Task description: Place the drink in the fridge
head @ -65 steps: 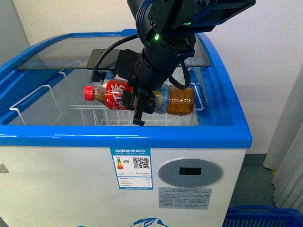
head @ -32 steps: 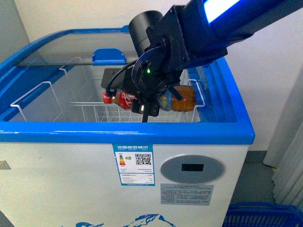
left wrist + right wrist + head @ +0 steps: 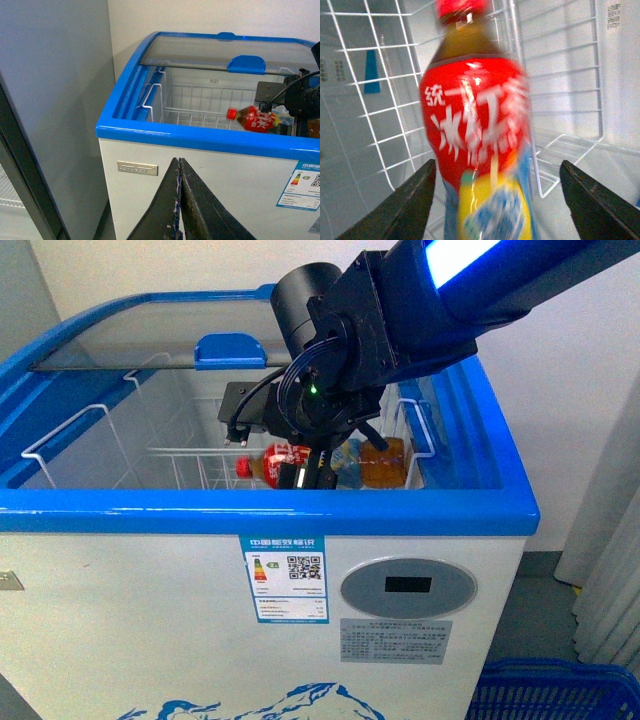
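The drink (image 3: 288, 460), a clear bottle of amber liquid with a red cap and red label, lies sideways low inside the open fridge (image 3: 260, 521), over the white wire basket (image 3: 190, 465). My right gripper (image 3: 306, 478) reaches down into the fridge over the bottle. In the right wrist view the bottle (image 3: 475, 130) is blurred between my right gripper's (image 3: 495, 172) wide open jaws, apart from both fingers. My left gripper (image 3: 180, 162) is shut and empty, outside the fridge's white front (image 3: 215, 170). The bottle also shows in the left wrist view (image 3: 255, 119).
The glass lid with its blue handle (image 3: 230, 348) is slid to the back left. A blue plastic basket (image 3: 560, 695) stands on the floor at the lower right. A tall grey cabinet (image 3: 50, 100) stands left of the fridge.
My right arm has moved lower into the fridge, and the bottle sits deeper, near the wire basket. The bottle now shows blurred and loose between the open jaws.
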Controlling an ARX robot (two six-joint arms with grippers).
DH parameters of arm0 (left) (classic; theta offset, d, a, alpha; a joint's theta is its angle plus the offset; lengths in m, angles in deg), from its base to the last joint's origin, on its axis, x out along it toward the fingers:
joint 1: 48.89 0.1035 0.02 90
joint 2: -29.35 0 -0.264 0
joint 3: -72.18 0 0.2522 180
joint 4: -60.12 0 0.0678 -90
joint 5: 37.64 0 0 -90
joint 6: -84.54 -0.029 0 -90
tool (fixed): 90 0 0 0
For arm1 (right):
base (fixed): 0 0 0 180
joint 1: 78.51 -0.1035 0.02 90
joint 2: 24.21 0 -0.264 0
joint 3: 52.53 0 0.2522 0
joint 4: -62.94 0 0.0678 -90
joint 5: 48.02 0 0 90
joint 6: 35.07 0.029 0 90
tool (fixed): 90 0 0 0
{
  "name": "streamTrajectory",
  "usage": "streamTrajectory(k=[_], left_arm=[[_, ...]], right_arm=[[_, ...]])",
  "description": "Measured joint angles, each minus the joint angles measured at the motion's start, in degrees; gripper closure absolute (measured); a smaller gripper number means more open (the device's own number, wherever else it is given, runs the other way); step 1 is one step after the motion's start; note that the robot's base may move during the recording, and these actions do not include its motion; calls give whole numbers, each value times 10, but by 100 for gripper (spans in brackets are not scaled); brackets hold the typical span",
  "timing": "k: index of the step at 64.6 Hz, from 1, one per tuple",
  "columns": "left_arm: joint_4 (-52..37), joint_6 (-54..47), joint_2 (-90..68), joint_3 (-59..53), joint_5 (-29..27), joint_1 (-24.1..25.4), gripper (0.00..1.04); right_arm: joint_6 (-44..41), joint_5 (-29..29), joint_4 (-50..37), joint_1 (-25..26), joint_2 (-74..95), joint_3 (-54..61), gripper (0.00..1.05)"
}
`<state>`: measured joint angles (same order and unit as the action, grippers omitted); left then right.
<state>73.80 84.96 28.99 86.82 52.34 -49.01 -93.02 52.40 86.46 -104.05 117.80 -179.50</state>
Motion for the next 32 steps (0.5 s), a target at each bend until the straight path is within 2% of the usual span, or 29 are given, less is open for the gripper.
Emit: streamTrajectory(k=[8,13,14,17,22,28,32], left_arm=[[0,0,0,0,0,0,102],[0,0,0,0,0,0,102],[0,0,0,0,0,0,102],[0,0,0,0,0,0,102],[0,0,0,0,0,0,102],[0,0,0,0,0,0,102],[0,0,0,0,0,0,102]], right_arm=[[28,-17,14,0,-7,0,6],[62,-29,28,0,-24,1,7],[127,-65,49,-4,-92,10,7],[142,-78,56,-4,-99,16,7],[201,-138,74,4,-143,62,7],[264,-146,48,15,-203,99,7],[305,-131,19,27,-256,123,7]])
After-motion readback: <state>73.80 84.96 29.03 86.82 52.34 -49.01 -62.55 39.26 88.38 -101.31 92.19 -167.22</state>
